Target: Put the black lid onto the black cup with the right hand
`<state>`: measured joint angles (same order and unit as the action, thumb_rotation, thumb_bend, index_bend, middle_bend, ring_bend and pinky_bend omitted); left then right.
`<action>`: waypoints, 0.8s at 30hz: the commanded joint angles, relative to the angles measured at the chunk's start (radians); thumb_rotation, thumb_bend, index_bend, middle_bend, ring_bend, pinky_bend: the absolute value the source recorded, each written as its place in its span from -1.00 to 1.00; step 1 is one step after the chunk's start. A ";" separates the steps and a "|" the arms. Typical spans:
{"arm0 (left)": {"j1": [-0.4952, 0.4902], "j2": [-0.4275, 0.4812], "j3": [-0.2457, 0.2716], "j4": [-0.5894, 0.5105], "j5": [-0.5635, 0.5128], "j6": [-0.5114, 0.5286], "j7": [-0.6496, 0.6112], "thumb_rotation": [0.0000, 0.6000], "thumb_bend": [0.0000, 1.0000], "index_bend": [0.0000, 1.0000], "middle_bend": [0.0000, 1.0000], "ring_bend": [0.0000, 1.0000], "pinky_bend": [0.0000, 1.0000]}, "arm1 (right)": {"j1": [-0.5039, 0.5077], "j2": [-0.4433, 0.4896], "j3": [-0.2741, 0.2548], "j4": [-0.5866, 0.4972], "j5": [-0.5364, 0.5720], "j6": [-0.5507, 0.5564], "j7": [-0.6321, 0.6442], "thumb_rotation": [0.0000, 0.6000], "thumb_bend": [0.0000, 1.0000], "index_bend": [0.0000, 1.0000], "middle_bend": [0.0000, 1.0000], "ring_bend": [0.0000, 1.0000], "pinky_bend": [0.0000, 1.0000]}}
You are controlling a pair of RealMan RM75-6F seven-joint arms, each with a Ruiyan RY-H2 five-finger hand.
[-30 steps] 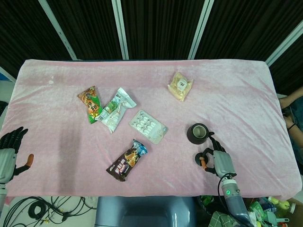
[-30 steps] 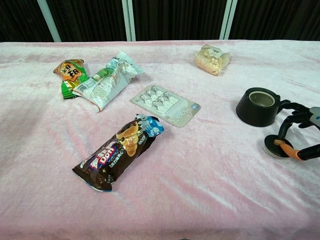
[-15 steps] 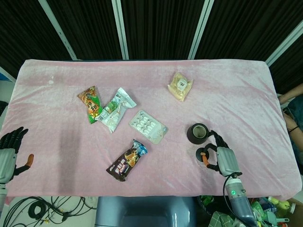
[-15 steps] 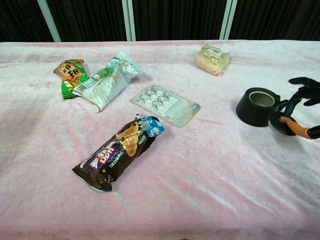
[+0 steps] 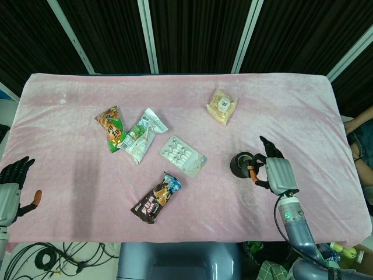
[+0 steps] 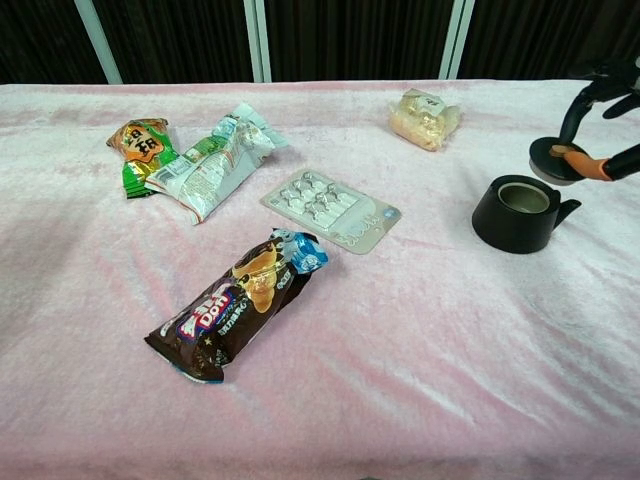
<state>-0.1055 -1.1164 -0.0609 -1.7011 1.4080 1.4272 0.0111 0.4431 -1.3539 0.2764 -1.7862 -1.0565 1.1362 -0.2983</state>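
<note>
Now my right hand (image 5: 277, 174) hangs above the tabletop with its fingers (image 6: 578, 102) pinching the small round black lid (image 6: 553, 163), an orange-tipped thumb pressed to the lid's top and a dark finger arched over it. In the chest view the lid sits in the air just above and slightly to the right of the low black cup (image 6: 517, 213), apart from its open rim; in the head view it overlaps the cup's right side. The cup stands upright on the pink velvety cloth (image 5: 81, 163) covering the tabletop, near the right end. My left hand (image 5: 10, 188) hovers at the far left edge, holding nothing, its dark fingers fanned apart. Elsewhere on the cloth lie a brown chocolate-snack wrapper (image 6: 235, 304), a clear blister pack of pills (image 6: 330, 210), a white-and-green packet (image 6: 215, 162) touching an orange-and-green packet (image 6: 141, 152), and a pale yellow pastry bag (image 6: 424, 117) toward the back.
</note>
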 commanded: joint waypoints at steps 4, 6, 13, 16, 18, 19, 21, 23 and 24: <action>0.000 0.001 0.001 0.000 0.001 0.000 -0.001 1.00 -0.12 -0.85 -0.96 -1.00 -0.89 | 0.099 -0.032 0.047 0.092 0.141 -0.083 -0.100 1.00 -0.17 0.36 -1.00 -0.92 -0.69; 0.000 0.001 0.000 0.000 0.001 0.000 -0.001 1.00 -0.12 -0.85 -0.96 -1.00 -0.89 | 0.116 -0.044 0.051 0.115 0.170 -0.097 -0.113 1.00 -0.17 0.36 -1.00 -0.92 -0.69; -0.001 0.003 0.000 0.000 0.000 -0.001 -0.004 1.00 -0.12 -0.85 -0.96 -1.00 -0.89 | 0.161 -0.088 0.054 0.202 0.255 -0.130 -0.135 1.00 -0.18 0.36 -1.00 -0.92 -0.69; -0.001 0.004 0.000 0.000 0.001 -0.001 -0.005 1.00 -0.12 -0.85 -0.96 -1.00 -0.89 | 0.172 -0.099 0.051 0.233 0.278 -0.139 -0.139 1.00 -0.17 0.36 -1.00 -0.92 -0.69; -0.001 0.004 0.000 0.000 0.001 -0.002 -0.005 1.00 -0.12 -0.85 -0.96 -1.00 -0.89 | 0.175 -0.101 0.051 0.244 0.287 -0.141 -0.137 1.00 -0.17 0.36 -1.00 -0.92 -0.69; -0.001 0.004 0.000 0.000 0.001 -0.002 -0.005 1.00 -0.12 -0.85 -0.96 -1.00 -0.89 | 0.175 -0.101 0.050 0.247 0.290 -0.140 -0.136 1.00 -0.17 0.36 -1.00 -0.92 -0.69; -0.002 0.004 0.000 0.000 0.001 -0.003 -0.004 1.00 -0.12 -0.85 -0.96 -1.00 -0.89 | 0.175 -0.099 0.046 0.250 0.294 -0.139 -0.135 1.00 -0.17 0.36 -1.00 -0.92 -0.69; -0.002 0.004 0.001 0.000 0.002 -0.004 -0.004 1.00 -0.12 -0.85 -0.96 -1.00 -0.89 | 0.174 -0.097 0.044 0.251 0.297 -0.137 -0.131 1.00 -0.17 0.36 -1.00 -0.92 -0.69; -0.003 0.004 0.001 0.001 0.002 -0.005 -0.003 1.00 -0.12 -0.85 -0.96 -1.00 -0.89 | 0.174 -0.096 0.042 0.250 0.299 -0.138 -0.129 1.00 -0.17 0.36 -1.00 -0.92 -0.69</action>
<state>-0.1080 -1.1123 -0.0602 -1.7006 1.4097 1.4224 0.0085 0.6174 -1.4506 0.3190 -1.5359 -0.7583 0.9985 -0.4278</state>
